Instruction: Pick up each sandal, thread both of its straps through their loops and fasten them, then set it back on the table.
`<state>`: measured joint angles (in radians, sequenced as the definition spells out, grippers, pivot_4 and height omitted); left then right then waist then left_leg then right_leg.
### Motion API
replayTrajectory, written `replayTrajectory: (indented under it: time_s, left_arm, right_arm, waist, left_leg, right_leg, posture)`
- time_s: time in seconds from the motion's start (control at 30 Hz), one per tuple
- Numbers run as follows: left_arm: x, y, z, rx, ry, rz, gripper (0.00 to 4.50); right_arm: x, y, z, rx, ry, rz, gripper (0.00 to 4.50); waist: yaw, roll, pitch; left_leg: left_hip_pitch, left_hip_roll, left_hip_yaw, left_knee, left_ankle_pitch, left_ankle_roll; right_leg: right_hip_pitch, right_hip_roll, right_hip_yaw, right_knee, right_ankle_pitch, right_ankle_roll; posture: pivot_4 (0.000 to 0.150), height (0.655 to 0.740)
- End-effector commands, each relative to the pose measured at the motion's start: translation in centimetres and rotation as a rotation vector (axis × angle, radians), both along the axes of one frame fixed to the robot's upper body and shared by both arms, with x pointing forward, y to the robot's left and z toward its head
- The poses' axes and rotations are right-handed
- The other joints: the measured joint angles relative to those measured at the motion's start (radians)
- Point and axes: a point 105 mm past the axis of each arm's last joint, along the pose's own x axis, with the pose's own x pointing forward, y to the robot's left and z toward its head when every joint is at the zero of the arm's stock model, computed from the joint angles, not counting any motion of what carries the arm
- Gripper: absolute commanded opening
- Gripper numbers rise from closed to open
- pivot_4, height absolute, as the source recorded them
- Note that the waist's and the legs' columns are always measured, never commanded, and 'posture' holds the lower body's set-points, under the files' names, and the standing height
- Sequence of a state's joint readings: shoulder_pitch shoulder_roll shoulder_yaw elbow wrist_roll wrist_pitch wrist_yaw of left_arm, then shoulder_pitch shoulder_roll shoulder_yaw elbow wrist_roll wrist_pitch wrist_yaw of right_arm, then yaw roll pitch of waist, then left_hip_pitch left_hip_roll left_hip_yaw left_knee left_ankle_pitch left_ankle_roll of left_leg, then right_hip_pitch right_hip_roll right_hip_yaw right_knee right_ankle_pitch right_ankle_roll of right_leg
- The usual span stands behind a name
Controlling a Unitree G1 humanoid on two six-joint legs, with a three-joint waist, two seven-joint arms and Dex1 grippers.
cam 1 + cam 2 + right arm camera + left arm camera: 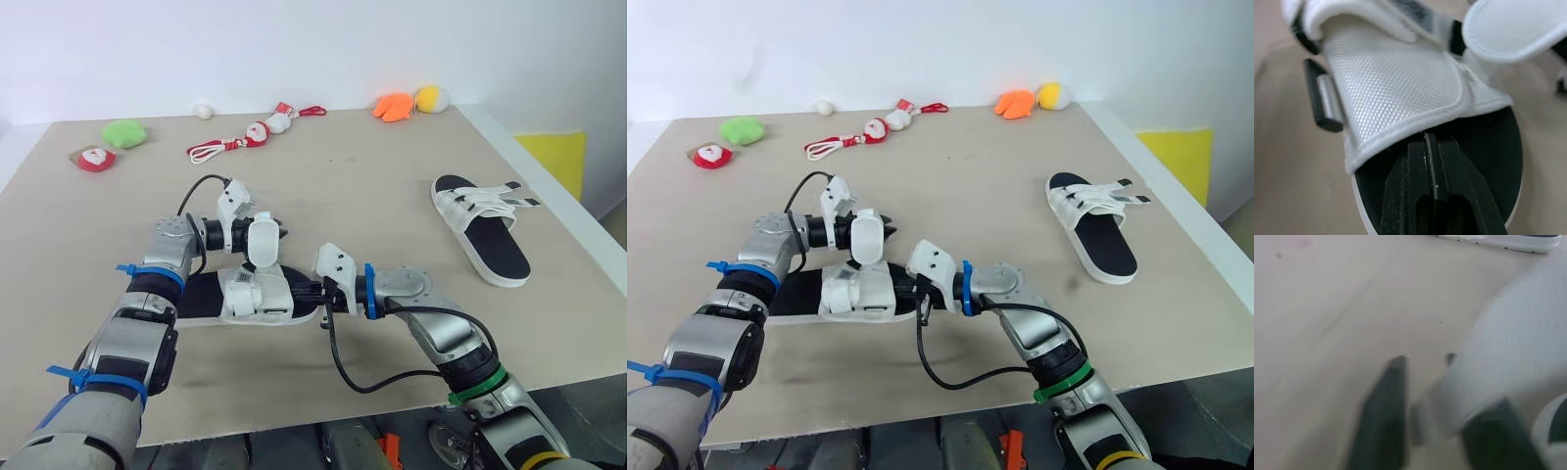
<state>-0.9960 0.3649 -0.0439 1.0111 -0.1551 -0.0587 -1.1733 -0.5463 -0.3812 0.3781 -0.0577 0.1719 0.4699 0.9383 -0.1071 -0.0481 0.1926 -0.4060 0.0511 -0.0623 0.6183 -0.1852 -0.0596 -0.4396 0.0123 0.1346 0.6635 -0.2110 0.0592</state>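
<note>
Our left hand (272, 233) is hovering just beside the near sandal's (201, 294) upright white strap (263, 245), and we cannot tell whether it is grasping anything. The near sandal is lying flat on the tabletop (392, 166). Our right hand (1429, 142) is reaching into that sandal's right end, clenched, its tips tucked under the edge of the wide band (1396, 78). The other sandal (485, 230) is resting well apart, to the near sandal's right.

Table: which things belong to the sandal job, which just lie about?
Job: near black-soled sandal with white fabric straps; matching sandal on the right.
Lying about: green plush; orange plush; yellow plush; red-white corded toys; small white ball; round red-white toy.
</note>
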Motion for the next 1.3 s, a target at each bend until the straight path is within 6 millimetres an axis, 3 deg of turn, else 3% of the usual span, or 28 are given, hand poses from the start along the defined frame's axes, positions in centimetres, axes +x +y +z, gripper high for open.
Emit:
replayTrajectory:
  time_s: [0.03,0.13,0.43,0.57,0.7,0.9,1.17,1.27,1.3]
  left_arm:
    - [0.1,-0.6,1.3,0.027,-0.096,-0.032,0.05]
    - [0.0,-0.6,2.5,0.077,-0.250,-0.041,0.05]
    - [-1.3,0.1,8.1,0.308,-0.966,-0.028,0.05]
    - [-2.9,-0.2,9.9,0.401,-1.259,-0.091,0.05]
    - [-5.9,-1.6,11.7,0.429,-1.588,-0.227,0.05]
    - [-10.1,-3.9,11.7,0.329,-1.855,-0.419,0.05]
    - [-14.0,-4.7,9.9,0.159,-1.964,-0.543,0.05]
    - [-14.3,-4.7,9.8,0.151,-1.971,-0.552,0.90]
    - [-14.4,-4.7,9.8,0.145,-1.975,-0.554,1.48]
  right_arm:
    - [0.2,-0.4,-0.9,-0.029,0.023,-0.032,0.00]
    - [0.2,-0.4,-0.9,-0.029,0.022,-0.029,0.00]
    - [0.0,-0.3,-1.1,-0.032,0.025,-0.020,0.00]
    - [-0.2,-0.3,-1.1,-0.034,0.029,-0.013,0.00]
    - [-0.2,-0.1,-1.1,-0.036,0.029,-0.006,0.00]
    - [-0.2,0.0,-1.2,-0.041,0.027,0.004,0.00]
    - [-0.2,-0.1,-1.2,-0.050,0.026,0.012,0.00]
    - [-0.2,-0.1,-1.2,-0.053,0.026,0.015,0.00]
    - [-0.2,-0.1,-1.2,-0.053,0.026,0.016,0.00]
  waist:
    - [0.000,0.000,0.000]
    - [0.000,0.000,0.000]
    - [0.001,0.000,0.000]
    - [0.003,0.000,0.000]
    - [0.004,0.000,0.000]
    - [0.005,0.000,0.000]
    - [0.005,0.000,0.000]
    - [0.007,0.000,0.000]
    - [0.007,0.000,0.000]
  left_leg:
    - [0.000,0.000,0.000,0.000,0.000,0.000]
    - [0.000,0.000,-0.001,0.000,0.000,0.000]
    - [0.000,0.000,-0.001,0.000,0.000,0.000]
    - [0.000,0.000,-0.001,0.000,0.000,0.000]
    - [0.000,0.000,-0.001,0.000,0.000,0.000]
    - [0.000,0.000,0.000,0.000,0.000,0.000]
    - [0.000,0.001,0.001,0.000,0.000,0.000]
    - [0.000,0.000,0.001,0.001,0.000,0.000]
    - [0.000,0.000,0.001,0.001,0.000,0.000]
  right_leg:
    - [0.000,0.000,0.000,0.000,0.000,0.000]
    - [0.000,0.000,0.000,0.000,0.000,0.000]
    - [0.000,0.000,0.000,0.000,0.001,0.001]
    - [0.000,0.000,0.000,0.000,0.001,0.002]
    - [0.000,0.000,0.000,0.000,0.001,0.002]
    - [0.000,0.000,0.000,0.000,0.001,0.003]
    - [0.000,0.000,0.001,0.000,0.002,0.003]
    - [0.000,-0.001,0.001,0.000,0.002,0.003]
    - [0.000,-0.001,0.001,0.000,0.002,0.003]
  posture:
    - [0.150,0.7400]
    - [0.150,0.7400]
    - [0.150,0.7400]
    - [0.150,0.7400]
    - [0.150,0.7400]
    - [0.150,0.7400]
    - [0.150,0.7400]
    - [0.150,0.7400]
    - [0.150,0.7400]
